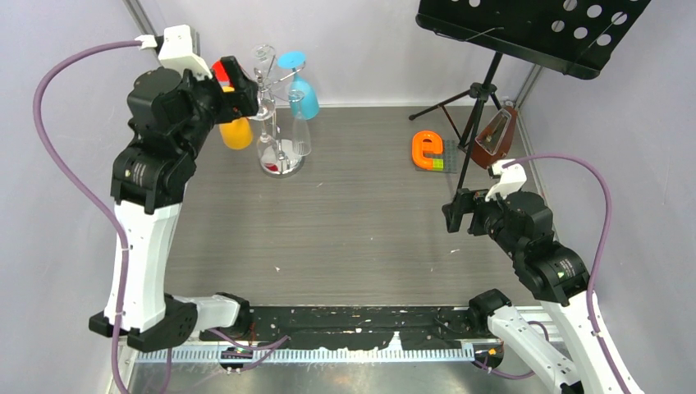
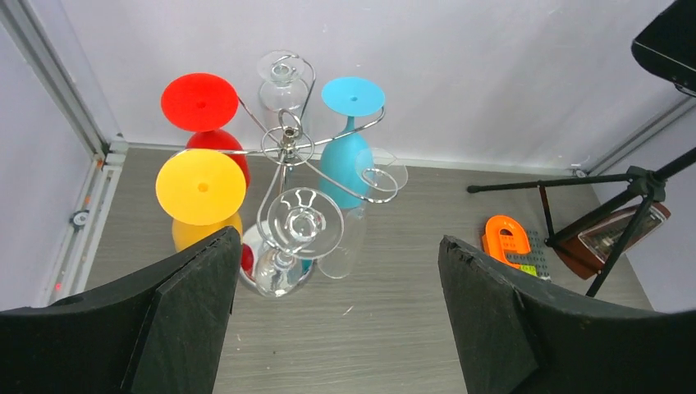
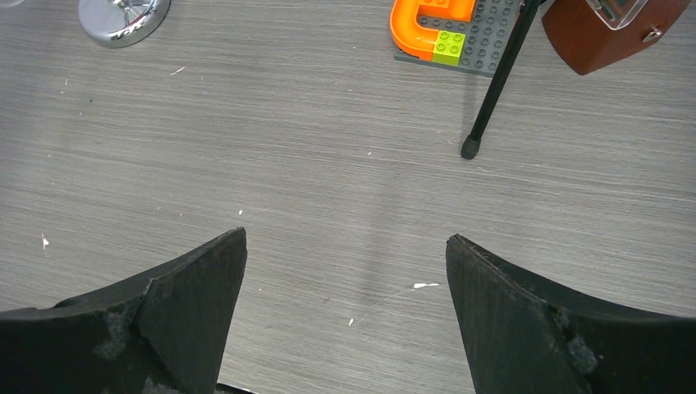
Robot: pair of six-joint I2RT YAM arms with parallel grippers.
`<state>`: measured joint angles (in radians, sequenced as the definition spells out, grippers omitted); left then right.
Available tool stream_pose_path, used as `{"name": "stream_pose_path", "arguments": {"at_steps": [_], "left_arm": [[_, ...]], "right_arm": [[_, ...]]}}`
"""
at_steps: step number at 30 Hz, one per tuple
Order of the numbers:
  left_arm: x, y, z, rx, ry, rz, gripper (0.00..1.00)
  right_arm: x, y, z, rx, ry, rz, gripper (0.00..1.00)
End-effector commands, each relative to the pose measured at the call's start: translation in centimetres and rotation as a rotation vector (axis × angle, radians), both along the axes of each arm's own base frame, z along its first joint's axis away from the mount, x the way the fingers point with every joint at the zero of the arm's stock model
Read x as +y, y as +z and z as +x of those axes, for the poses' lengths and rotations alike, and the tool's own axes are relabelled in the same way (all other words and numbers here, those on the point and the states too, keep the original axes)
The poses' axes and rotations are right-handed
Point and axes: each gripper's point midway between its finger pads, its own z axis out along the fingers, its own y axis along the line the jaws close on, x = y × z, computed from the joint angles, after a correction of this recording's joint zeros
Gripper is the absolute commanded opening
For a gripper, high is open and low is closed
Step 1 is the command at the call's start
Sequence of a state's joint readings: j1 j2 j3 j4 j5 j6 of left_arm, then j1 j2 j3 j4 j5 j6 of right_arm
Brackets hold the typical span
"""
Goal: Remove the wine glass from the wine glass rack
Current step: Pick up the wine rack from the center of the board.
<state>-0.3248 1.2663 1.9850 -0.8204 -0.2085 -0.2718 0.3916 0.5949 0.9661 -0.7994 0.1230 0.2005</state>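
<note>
The chrome wine glass rack (image 2: 287,144) stands at the back left of the table, on a round mirrored base (image 1: 283,164). Several glasses hang on it upside down by their feet: red (image 2: 199,101), yellow (image 2: 201,186), blue (image 2: 353,96), and clear ones, the nearest with its foot facing me (image 2: 304,222). My left gripper (image 2: 341,240) is open and empty. It is raised just left of the rack (image 1: 277,115), level with its arms and touching no glass. My right gripper (image 3: 345,238) is open and empty, raised well over bare table at the right (image 1: 453,215).
A black tripod music stand (image 1: 525,29) stands at the back right, one leg tip (image 3: 469,148) ahead of my right gripper. An orange e-shaped block on a grey plate (image 1: 428,150) and a brown metronome (image 1: 495,138) lie by it. Walls close the back and sides.
</note>
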Motion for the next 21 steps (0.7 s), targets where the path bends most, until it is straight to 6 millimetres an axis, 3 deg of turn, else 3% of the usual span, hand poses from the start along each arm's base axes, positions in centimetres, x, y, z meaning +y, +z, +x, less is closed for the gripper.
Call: {"name": "stream_pose_path", "arguments": {"at_steps": [1, 10, 21], "left_arm": [[0.0, 0.8, 2.0, -0.004, 0.036, -0.056, 0.87], [-1.3, -1.4, 6.9, 0.088, -0.036, -0.227, 0.81], [-1.6, -3.1, 10.6, 0.154, -0.174, -0.433, 0.76]], "right_arm": [[0.5, 0.7, -0.1, -0.02, 0.026, 0.02, 0.98], [0.7, 0.3, -0.4, -0.018, 0.038, 0.028, 0.98], [0.6, -0.1, -0.3, -0.019, 0.039, 0.017, 0.98]]}}
